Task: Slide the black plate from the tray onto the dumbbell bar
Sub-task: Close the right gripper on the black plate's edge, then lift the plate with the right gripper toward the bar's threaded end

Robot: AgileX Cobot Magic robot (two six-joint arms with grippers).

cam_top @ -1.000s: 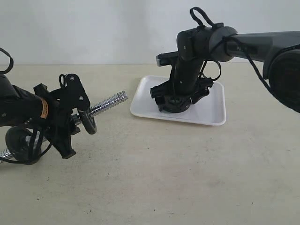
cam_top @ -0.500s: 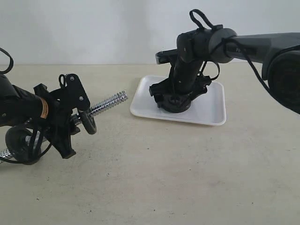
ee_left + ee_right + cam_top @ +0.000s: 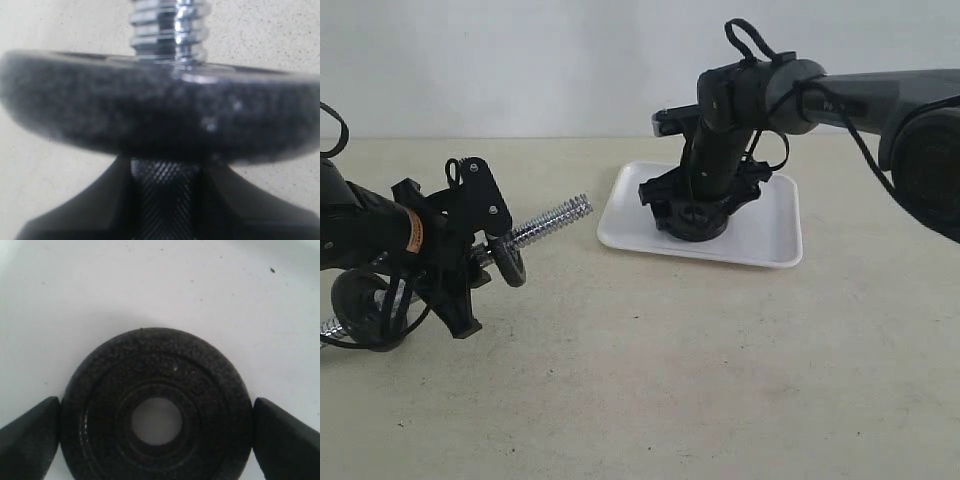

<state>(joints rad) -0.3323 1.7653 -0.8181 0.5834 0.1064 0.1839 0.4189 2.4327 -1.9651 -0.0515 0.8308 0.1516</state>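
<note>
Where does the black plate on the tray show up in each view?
Exterior: black plate right of centre, under the right gripper.
Left wrist: absent; that disc sits on the dumbbell bar.
Right wrist: lower centre, between the fingertips.
Shared landmark, exterior and right wrist: the white tray.

A black disc (image 3: 510,265) stands on edge just ahead of the left gripper (image 3: 477,262); a second black disc (image 3: 358,308) sits behind it; beige tabletop (image 3: 670,380) below; pale wall (image 3: 520,60) beyond.
</note>
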